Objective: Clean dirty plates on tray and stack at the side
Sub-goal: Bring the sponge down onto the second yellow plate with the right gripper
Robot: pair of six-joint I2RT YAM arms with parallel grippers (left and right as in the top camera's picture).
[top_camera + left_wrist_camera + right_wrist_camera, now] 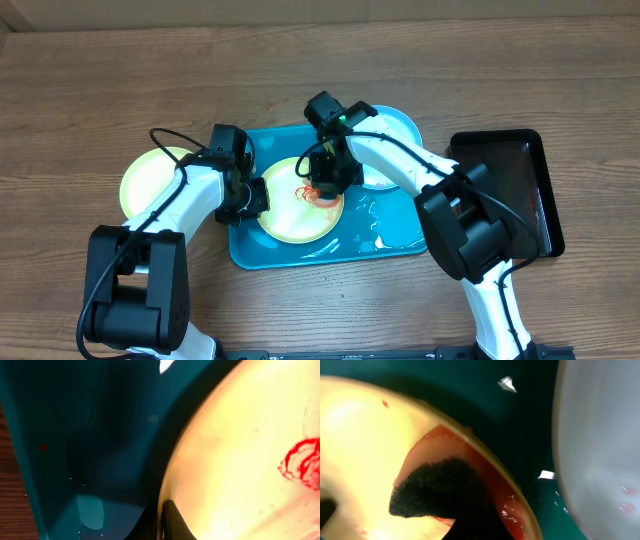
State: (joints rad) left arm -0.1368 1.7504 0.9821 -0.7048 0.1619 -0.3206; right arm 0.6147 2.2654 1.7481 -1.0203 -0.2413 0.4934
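A yellow-green rimmed plate (290, 218) with a red sauce smear (315, 193) lies on the teal tray (380, 240). My left gripper (250, 200) is shut on its left rim; in the left wrist view one finger (170, 515) lies on the plate (240, 460) edge. My right gripper (325, 183) is shut on a dark sponge (435, 487), reddened with sauce, and presses it on the plate (360, 450). A light blue plate (392, 135) lies at the tray's far right corner, partly under the right arm. A second yellow-green plate (150, 180) lies on the table left of the tray.
A smaller black tray (510, 190) stands to the right of the teal tray. Wet patches shine on the teal tray's front right part (385, 225). The wooden table (100, 80) runs all round.
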